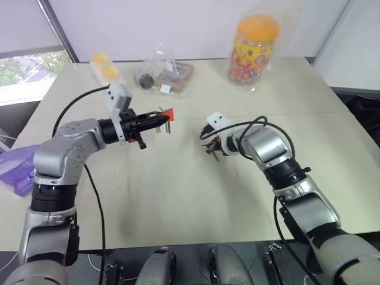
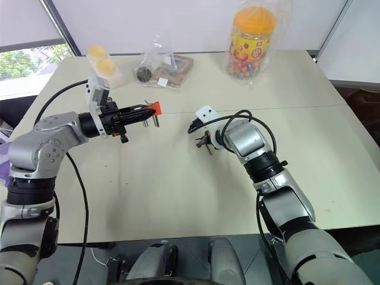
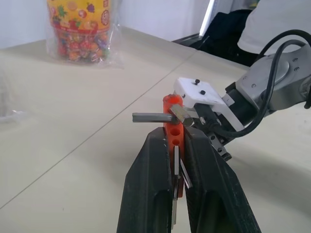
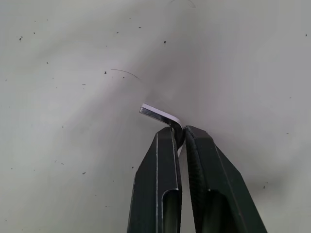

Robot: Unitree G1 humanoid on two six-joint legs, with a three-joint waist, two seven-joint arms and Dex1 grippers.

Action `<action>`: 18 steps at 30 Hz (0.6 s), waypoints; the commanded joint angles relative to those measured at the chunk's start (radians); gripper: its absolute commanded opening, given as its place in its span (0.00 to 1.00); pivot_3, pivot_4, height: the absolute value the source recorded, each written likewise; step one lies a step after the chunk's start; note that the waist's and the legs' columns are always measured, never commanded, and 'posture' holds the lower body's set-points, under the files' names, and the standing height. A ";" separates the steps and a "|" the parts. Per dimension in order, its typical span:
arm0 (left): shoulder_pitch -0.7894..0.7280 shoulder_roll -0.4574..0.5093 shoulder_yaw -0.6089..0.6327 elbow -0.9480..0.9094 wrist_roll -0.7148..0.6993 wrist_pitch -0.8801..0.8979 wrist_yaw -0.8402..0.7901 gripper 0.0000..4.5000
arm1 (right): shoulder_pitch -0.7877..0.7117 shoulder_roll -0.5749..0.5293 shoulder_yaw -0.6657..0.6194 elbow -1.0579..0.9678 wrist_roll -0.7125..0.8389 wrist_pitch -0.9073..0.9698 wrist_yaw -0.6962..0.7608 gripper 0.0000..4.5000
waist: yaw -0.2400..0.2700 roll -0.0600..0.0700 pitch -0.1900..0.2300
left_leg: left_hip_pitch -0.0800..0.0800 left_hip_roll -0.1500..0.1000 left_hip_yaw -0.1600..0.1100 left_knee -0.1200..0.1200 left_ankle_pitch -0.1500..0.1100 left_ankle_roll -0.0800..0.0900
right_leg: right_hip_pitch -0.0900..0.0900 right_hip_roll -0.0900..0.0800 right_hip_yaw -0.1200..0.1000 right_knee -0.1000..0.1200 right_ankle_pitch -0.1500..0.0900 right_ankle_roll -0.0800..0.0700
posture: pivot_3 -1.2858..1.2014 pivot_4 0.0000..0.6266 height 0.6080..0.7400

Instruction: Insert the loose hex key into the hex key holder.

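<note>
My right gripper (image 4: 179, 138) is down at the bench (image 1: 178, 196), jaws clenched on the loose hex key (image 4: 163, 118); its bend sits pinched between my fingertips (image 4: 165, 141) and the short leg juts out sideways just above the bench top. Off to my left and higher up, my left gripper (image 1: 159, 119) points level across the bench, jaws clamped on the hex key holder (image 3: 173, 127), the red-orange block standing up between my fingers (image 3: 150, 165) with one short key sticking out sideways and others hanging below. The holder and the loose key are apart, with open bench between them. Beyond them, at the far edge, a clear bag of small items (image 1: 161, 76), two yellow balls (image 1: 104, 65), and a bagged candy jar (image 1: 254, 50).
</note>
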 commanded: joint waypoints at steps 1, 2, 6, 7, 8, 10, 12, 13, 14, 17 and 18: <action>-0.010 0.007 0.024 -0.028 -0.013 -0.013 0.000 0.00 | 0.013 0.014 -0.052 -0.042 -0.001 -0.035 -0.028 0.01 | 0.000 0.000 0.000 | 0.000 0.000 0.000 0.000 0.000 0.000 | 0.000 0.000 0.000 0.000 0.000 0.000 | 0.52 0.24 1.00; -0.012 0.006 0.023 -0.024 -0.011 -0.015 0.000 0.00 | 0.025 0.021 -0.076 -0.071 0.004 -0.086 -0.037 0.01 | 0.000 0.000 0.000 | 0.000 0.000 0.000 0.000 0.000 0.000 | 0.000 0.000 0.000 0.000 0.000 0.000 | 0.52 0.24 1.00; -0.022 -0.001 0.023 -0.007 -0.006 -0.024 0.003 0.00 | 0.095 0.027 -0.122 -0.162 -0.066 -0.457 -0.135 0.01 | 0.000 0.000 0.000 | 0.000 0.000 0.000 0.000 0.000 0.000 | 0.000 0.000 0.000 0.000 0.000 0.000 | 0.52 0.24 1.00; -0.024 -0.005 0.023 -0.003 -0.005 -0.026 0.005 0.00 | 0.109 0.028 -0.136 -0.173 -0.087 -0.564 -0.167 0.01 | 0.000 0.000 0.000 | 0.000 0.000 0.000 0.000 0.000 0.000 | -0.001 0.000 0.000 0.000 0.000 0.000 | 0.52 0.24 1.00; -0.026 -0.007 0.023 -0.001 -0.005 -0.027 0.007 0.00 | 0.117 0.030 -0.146 -0.174 -0.098 -0.631 -0.186 0.01 | 0.000 0.000 0.000 | 0.000 0.000 0.000 -0.001 0.000 0.000 | -0.001 0.000 0.000 0.000 0.000 0.000 | 0.52 0.24 1.00; -0.029 -0.012 0.022 0.005 -0.003 -0.031 0.011 0.00 | 0.138 0.040 -0.184 -0.188 -0.086 -0.858 -0.187 0.01 | -0.001 0.000 0.000 | 0.000 0.000 0.001 -0.001 0.000 0.000 | -0.001 0.000 0.000 0.000 0.000 0.000 | 0.52 0.24 1.00; -0.032 -0.021 0.024 0.007 -0.005 -0.031 0.019 0.00 | 0.149 0.060 -0.209 -0.206 -0.092 -0.984 -0.221 0.01 | -0.001 0.000 0.000 | 0.000 0.000 0.000 -0.001 0.000 0.000 | -0.001 0.000 0.000 0.000 0.000 0.000 | 0.52 0.24 1.00; -0.034 -0.025 0.025 0.010 -0.006 -0.031 0.022 0.00 | 0.151 0.081 -0.223 -0.218 -0.077 -1.025 -0.227 0.01 | -0.002 0.000 0.000 | 0.000 0.000 0.000 -0.001 0.000 0.000 | -0.001 0.000 0.000 0.000 0.000 0.000 | 0.52 0.24 1.00; -0.037 -0.029 0.023 0.012 -0.006 -0.031 0.025 0.00 | 0.153 0.106 -0.236 -0.237 -0.057 -1.058 -0.232 0.01 | -0.003 0.000 0.000 | 0.000 0.000 0.000 -0.001 0.000 0.000 | -0.001 0.001 0.000 0.000 0.000 0.000 | 0.52 0.24 1.00; -0.049 -0.034 0.018 0.025 -0.001 -0.037 0.024 0.00 | 0.152 0.159 -0.247 -0.274 -0.013 -1.125 -0.210 0.01 | -0.003 0.000 0.000 | 0.000 0.001 0.000 -0.001 0.000 0.000 | -0.001 0.001 0.000 0.000 0.000 0.000 | 0.52 0.24 1.00; -0.055 -0.035 0.014 0.032 0.004 -0.041 0.021 0.00 | 0.151 0.177 -0.243 -0.293 0.020 -1.141 -0.180 0.01 | -0.002 0.000 0.000 | 0.000 0.001 0.000 -0.001 0.000 0.000 | -0.001 0.001 0.000 0.000 0.000 0.000 | 0.52 0.24 1.00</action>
